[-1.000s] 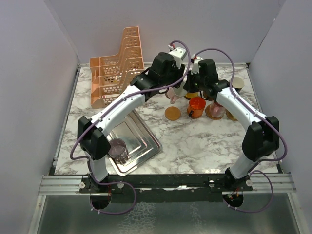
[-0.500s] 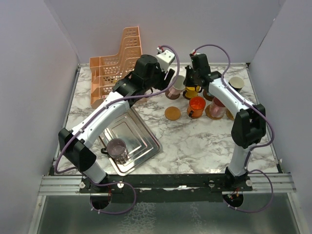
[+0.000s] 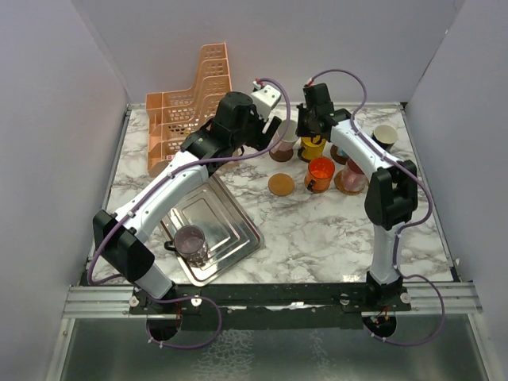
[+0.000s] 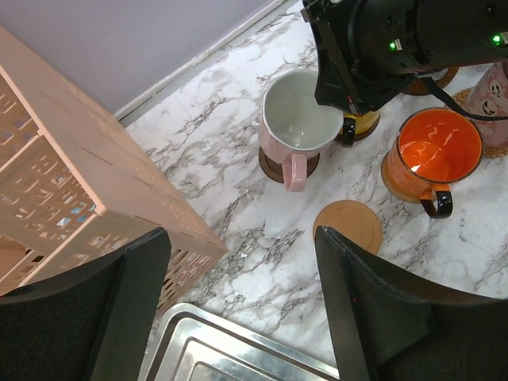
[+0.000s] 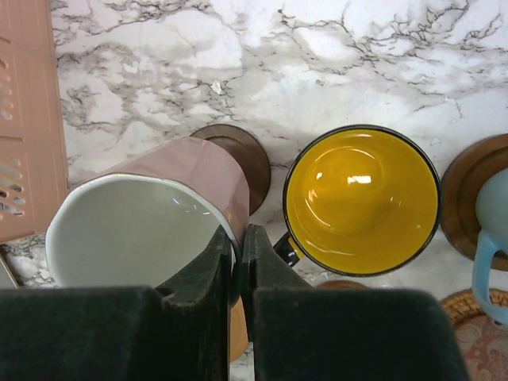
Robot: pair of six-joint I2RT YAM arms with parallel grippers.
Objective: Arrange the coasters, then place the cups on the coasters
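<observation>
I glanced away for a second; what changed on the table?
The left claw opened and drew back. The right claw stayed shut while its arm swung inward. Orange cup, bare coaster and tray stayed put.

Pink mug, yellow mug, orange mug, marbled table

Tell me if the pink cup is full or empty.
Empty. The left wrist view looks down into the pink cup and shows its bare white inside to the bottom.
</observation>
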